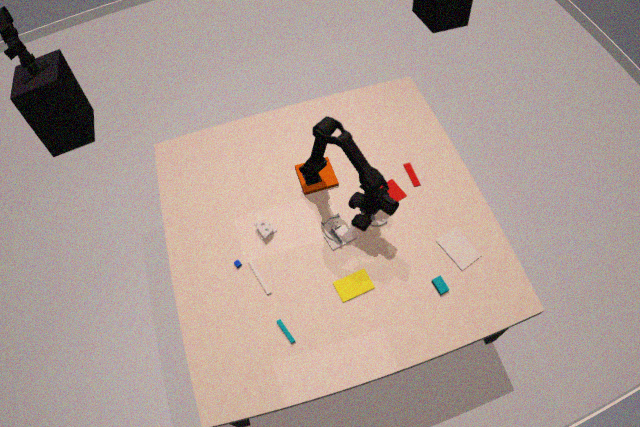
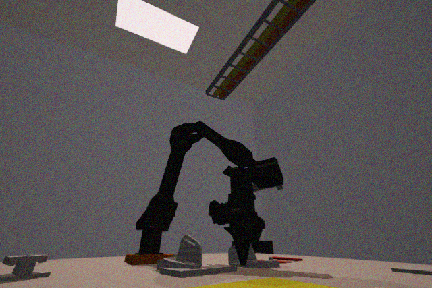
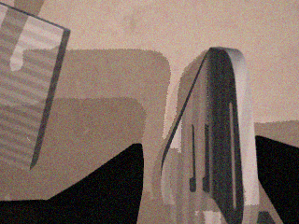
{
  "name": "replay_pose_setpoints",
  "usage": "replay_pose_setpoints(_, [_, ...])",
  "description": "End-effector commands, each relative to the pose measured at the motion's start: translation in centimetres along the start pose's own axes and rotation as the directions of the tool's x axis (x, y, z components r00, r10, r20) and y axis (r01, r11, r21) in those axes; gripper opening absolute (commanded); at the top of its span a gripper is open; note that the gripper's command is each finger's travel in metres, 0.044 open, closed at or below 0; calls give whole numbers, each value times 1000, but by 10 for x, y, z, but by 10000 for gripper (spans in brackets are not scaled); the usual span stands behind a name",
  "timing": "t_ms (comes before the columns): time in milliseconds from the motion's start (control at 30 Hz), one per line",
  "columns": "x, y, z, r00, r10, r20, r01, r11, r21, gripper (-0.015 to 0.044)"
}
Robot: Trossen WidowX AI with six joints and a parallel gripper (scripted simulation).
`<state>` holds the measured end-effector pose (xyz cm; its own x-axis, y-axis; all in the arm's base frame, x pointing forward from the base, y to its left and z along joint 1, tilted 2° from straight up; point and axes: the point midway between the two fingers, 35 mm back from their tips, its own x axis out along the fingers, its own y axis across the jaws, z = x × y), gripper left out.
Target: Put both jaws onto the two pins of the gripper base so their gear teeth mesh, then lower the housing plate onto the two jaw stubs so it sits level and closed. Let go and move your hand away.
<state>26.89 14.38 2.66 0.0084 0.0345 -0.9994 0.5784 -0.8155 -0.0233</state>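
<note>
One grey jaw [image 1: 379,221] [image 2: 233,255] [image 3: 220,131] rests on the table with its tall finger part upright. My gripper [image 2: 244,263] [image 3: 194,148] points down around that part, partly open. In the wrist view, the right fingertip is close beside the jaw and a gap shows at the left one. Contact is unclear. Another jaw [image 1: 339,230] [image 2: 190,253] stands at the gripper base [image 1: 347,239] [image 2: 198,272] [image 3: 35,98]; its pin and gear teeth are not clear. A small grey part [image 1: 264,230] [image 2: 25,266], possibly the housing plate, lies apart at the left.
Red pieces [image 1: 395,190] [image 1: 412,174] lie beyond my hand. A yellow plate [image 1: 353,285] [image 2: 264,283] lies in front. A white sheet-like piece [image 1: 459,249] and a teal block [image 1: 440,285] lie right; a white strip [image 1: 260,278], blue cube [image 1: 237,263] and teal bar [image 1: 285,331] lie left.
</note>
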Motion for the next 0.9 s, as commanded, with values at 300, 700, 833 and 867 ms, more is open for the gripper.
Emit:
replay_pose_setpoints(300, [0,0,0,1000,0,0,0,1000,0,134])
replay_pose_setpoints(700, [-14,0,-2,1000,0,0,0,1000,1,134])
replay_pose_setpoints(833, [-26,0,-3,1000,-1,-1,1,1000,1,134])
replay_pose_setpoints(867, [-29,0,-3,1000,-1,-1,1,1000,1,134])
